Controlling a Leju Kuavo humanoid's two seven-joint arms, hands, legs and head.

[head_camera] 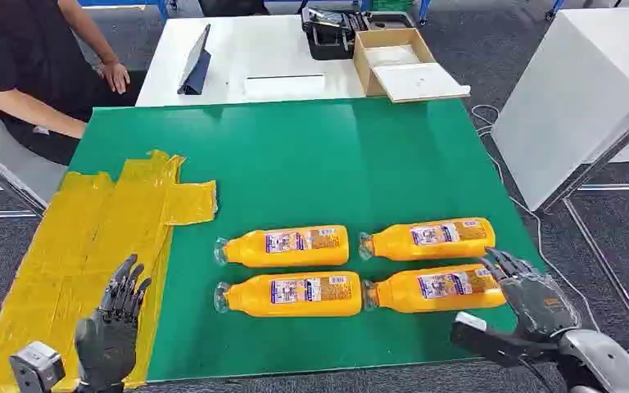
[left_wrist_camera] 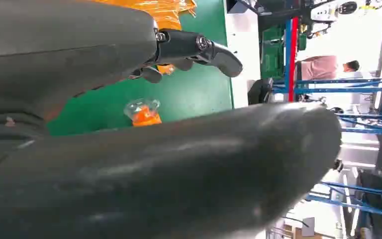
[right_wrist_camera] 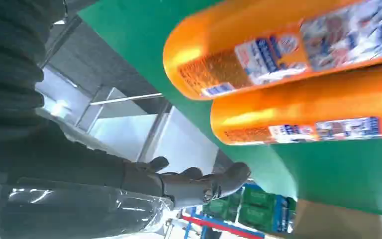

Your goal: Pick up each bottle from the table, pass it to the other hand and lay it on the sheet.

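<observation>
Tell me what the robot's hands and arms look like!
The left hand and right hand are dark grey, with thin black jointed fingers. Small screws show at a finger hinge. The right arm is silvery grey behind a black wrist part, and a grey block sits by the left wrist.

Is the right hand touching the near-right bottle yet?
No. In the head view the right hand overlaps the base of the near-right bottle, but it is still above the bottle.
</observation>
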